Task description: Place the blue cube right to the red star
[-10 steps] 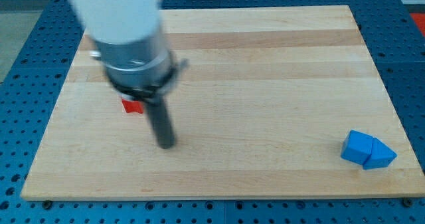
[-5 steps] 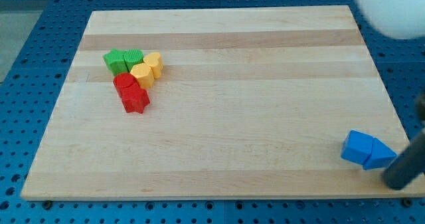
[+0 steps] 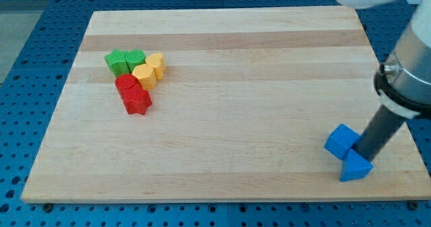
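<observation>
The blue cube lies near the board's lower right corner. My tip rests against the cube's right side, between it and a blue triangular block just below. The red star lies at the left of the wooden board, far to the left of the cube, at the lower end of a cluster of blocks.
Touching the red star from above is another red block. Two green blocks and two yellow blocks complete the cluster. The arm's body hangs over the board's right edge.
My tip crossed from the red star to the lower right, then pushed in between the blue blocks. The blue cube slid left and the triangular block slid down-left, still touching it.
</observation>
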